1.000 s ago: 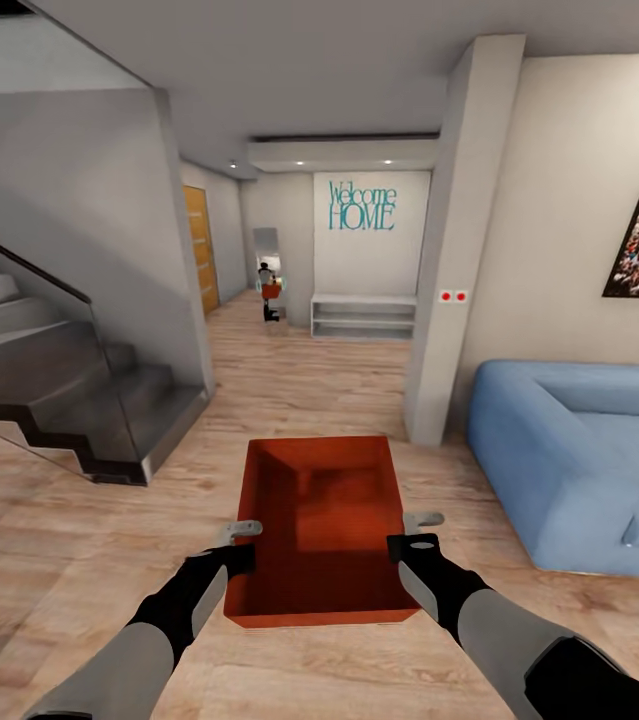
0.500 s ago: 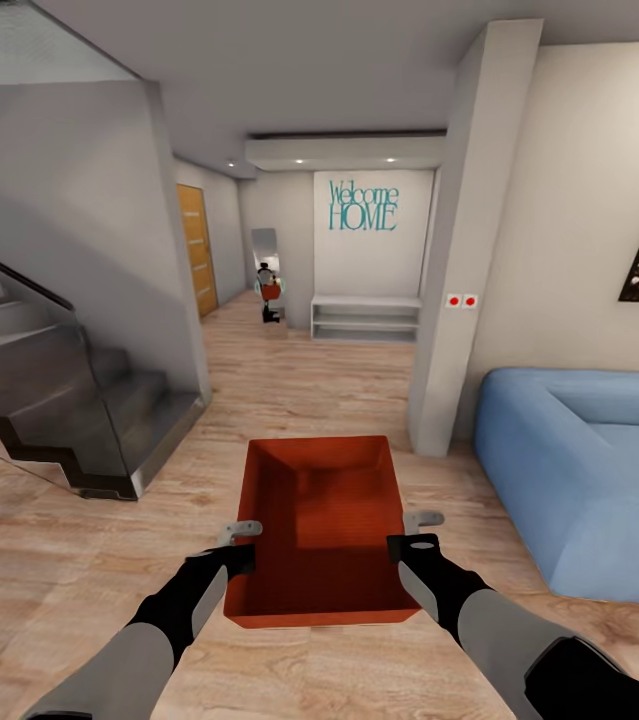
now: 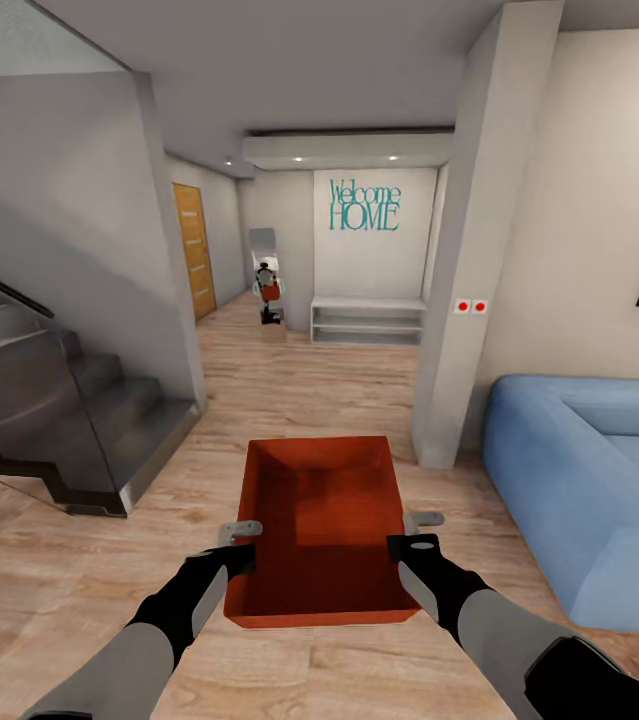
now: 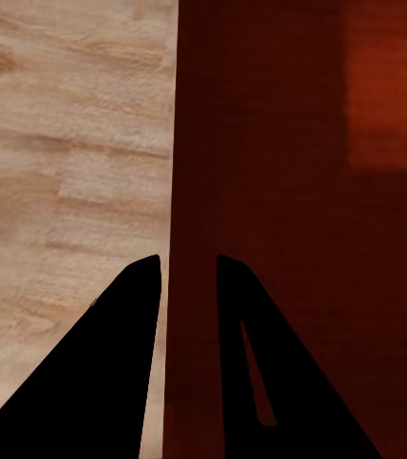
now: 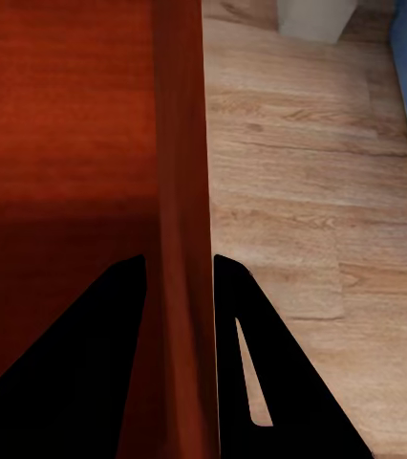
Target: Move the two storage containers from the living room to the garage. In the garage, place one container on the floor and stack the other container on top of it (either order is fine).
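Head view: container was held over plank floor; left gripper pinched its left wall, right gripper its right wall.

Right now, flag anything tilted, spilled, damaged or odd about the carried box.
Nothing stands out. The storage container sits level between the left gripper and right gripper, each side wall pinched between fingers; it looks empty and intact.

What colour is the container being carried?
Orange-red, plain, no pattern; the container shows best in the head view.
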